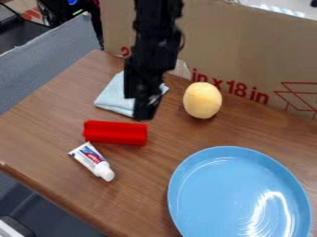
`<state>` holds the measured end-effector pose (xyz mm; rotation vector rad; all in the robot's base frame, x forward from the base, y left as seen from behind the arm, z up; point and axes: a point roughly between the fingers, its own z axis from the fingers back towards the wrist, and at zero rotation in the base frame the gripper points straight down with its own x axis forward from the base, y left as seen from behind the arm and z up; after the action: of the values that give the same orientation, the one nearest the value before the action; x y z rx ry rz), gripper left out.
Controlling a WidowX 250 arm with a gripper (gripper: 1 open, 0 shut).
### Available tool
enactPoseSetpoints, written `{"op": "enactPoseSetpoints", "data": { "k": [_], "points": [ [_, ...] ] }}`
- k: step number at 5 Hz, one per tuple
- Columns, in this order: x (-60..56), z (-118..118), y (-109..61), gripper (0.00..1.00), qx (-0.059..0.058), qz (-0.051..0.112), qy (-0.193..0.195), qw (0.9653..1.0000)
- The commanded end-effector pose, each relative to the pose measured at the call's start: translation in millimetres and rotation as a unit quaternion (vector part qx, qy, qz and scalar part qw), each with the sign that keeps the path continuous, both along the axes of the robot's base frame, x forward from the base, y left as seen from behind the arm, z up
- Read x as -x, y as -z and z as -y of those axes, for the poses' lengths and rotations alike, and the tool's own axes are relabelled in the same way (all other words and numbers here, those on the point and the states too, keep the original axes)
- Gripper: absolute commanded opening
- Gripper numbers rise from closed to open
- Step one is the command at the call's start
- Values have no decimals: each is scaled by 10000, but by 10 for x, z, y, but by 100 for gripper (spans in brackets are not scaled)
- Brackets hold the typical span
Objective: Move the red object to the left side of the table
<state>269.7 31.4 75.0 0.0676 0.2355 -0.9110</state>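
The red object (115, 132), a small bright red oblong block, lies flat on the brown table (56, 106), left of the middle. My dark gripper (145, 107) hangs just above and behind the block's right end, turned nearly edge-on to the camera. Its jaws stand open and hold nothing. The fingertips hover over the near edge of a light blue cloth and do not touch the block.
A light blue folded cloth (120, 93) lies behind the block, partly hidden by the gripper. A yellow egg-shaped object (203, 100) sits to the right, a white toothpaste tube (91, 160) in front and a blue plate (239, 194) at the front right. A cardboard box (254, 46) lines the back.
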Motion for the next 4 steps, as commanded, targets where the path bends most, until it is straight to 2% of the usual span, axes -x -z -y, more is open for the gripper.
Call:
{"op": "enactPoseSetpoints", "data": {
  "k": [1,2,3,4],
  "points": [
    [107,-90,-122,100,-164,380,99,9991],
    [188,-196,-58,100,-128,497,31,9987],
    [212,-341,-104,100,-109,675,-51,9976],
    [206,-400,-68,100,-28,682,-92,9976]
  ]
}}
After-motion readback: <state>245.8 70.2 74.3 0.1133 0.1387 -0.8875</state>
